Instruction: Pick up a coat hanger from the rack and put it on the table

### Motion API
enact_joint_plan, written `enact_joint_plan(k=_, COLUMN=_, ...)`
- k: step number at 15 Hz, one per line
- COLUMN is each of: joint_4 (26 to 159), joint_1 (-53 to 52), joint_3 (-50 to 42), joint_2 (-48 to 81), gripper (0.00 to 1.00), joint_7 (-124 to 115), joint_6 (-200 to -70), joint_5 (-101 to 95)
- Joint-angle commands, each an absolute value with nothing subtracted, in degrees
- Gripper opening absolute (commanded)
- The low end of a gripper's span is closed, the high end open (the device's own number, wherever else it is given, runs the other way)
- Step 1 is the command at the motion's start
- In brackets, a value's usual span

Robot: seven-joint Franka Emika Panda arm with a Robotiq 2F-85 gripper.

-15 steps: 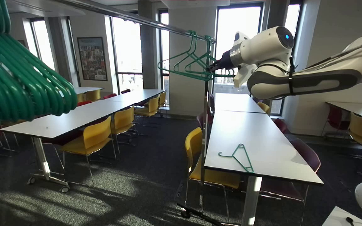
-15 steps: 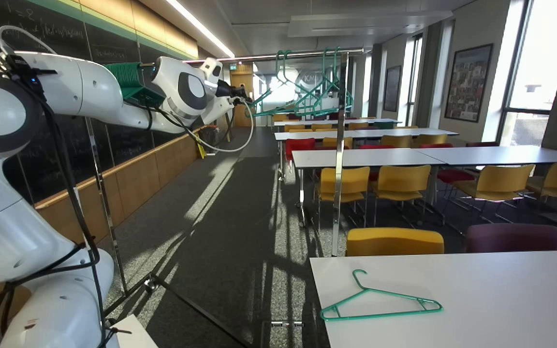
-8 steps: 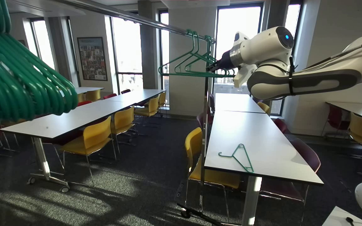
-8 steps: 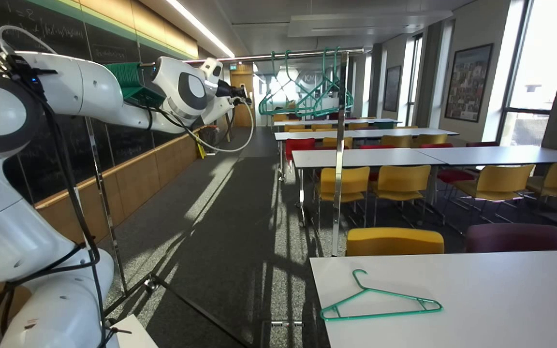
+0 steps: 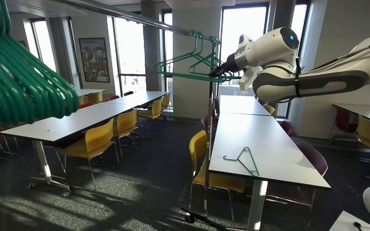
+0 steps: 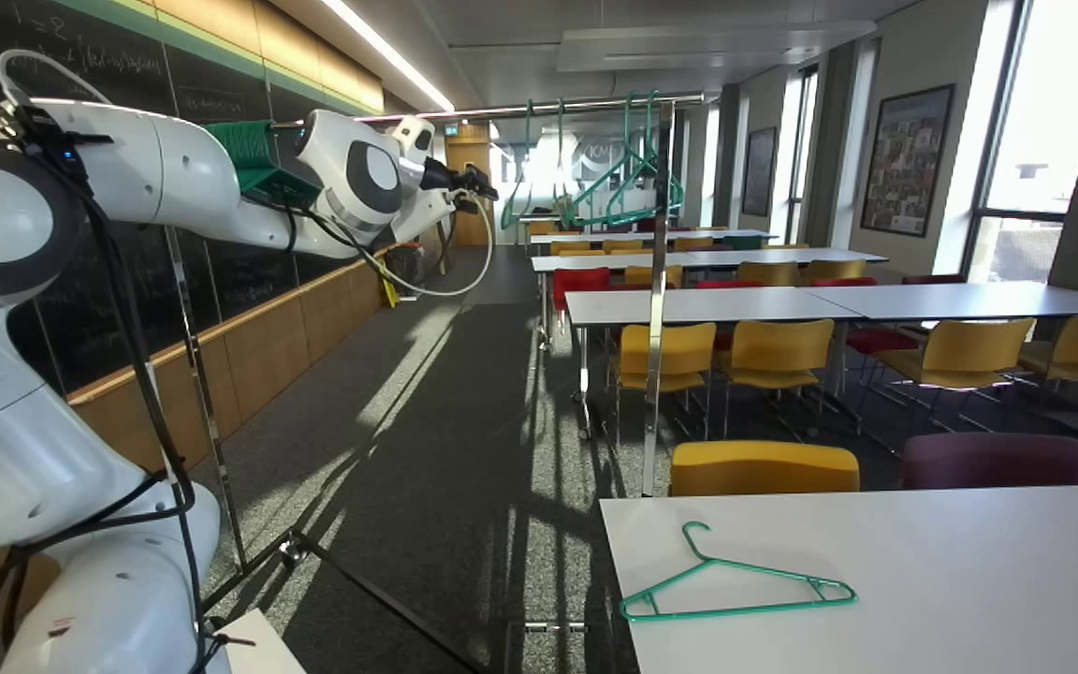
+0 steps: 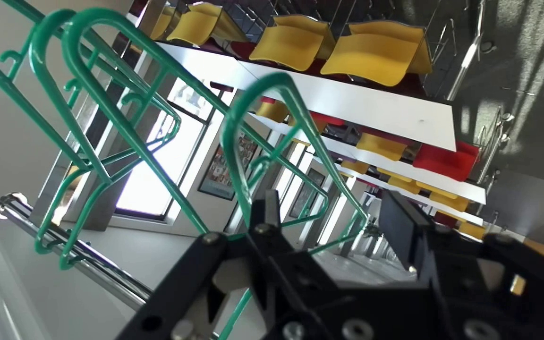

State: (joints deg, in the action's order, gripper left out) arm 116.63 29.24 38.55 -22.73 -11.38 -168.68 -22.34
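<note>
Several thin green coat hangers [image 5: 178, 76] hang from the rack's metal rail [image 5: 159, 25] near its end. My gripper [image 7: 331, 203] stands open among their lower corners. In the wrist view, the nearest hanger [image 7: 310, 126] runs behind one dark finger [image 7: 266, 210]. Part of it is hidden there, and contact cannot be told. Nothing is clamped between the pads. In an exterior view the gripper [image 6: 485, 184] is apart from the hanging coat hangers [image 6: 628, 178]. A separate green hanger [image 6: 740, 613] lies flat on the white table [image 6: 960, 580], below the rail's end.
A thick bunch of teal hangers [image 5: 24, 80] hangs at the rail's opposite end, behind the forearm in an exterior view. The rack's upright [image 6: 656, 328] stands beside the table's corner. A yellow chair [image 5: 199, 150] and dark red chairs [image 5: 312, 157] flank the table.
A hanger tilted against the shut gripper has come away and swung back, hanging from the rail. The jaws have opened, and the gripper has dipped slightly toward the hangers, which have turned.
</note>
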Motion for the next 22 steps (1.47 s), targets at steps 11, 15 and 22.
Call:
enact_joint_plan(k=11, joint_4=115.26, joint_1=23.29, joint_3=30.79, joint_2=-23.06, gripper=1.00, joint_7=-6.78, joint_6=-167.68, joint_5=-21.40)
enact_joint_plan(k=15, joint_4=114.49, joint_1=21.72, joint_3=28.07, joint_2=-21.21, gripper=1.00, joint_7=-6.31, joint_6=-169.08, joint_5=-20.18)
enact_joint_plan(k=22, joint_4=113.01, joint_1=17.67, joint_3=21.16, joint_2=-18.22, gripper=1.00, joint_7=-0.55, joint_6=-167.96, joint_5=-18.80)
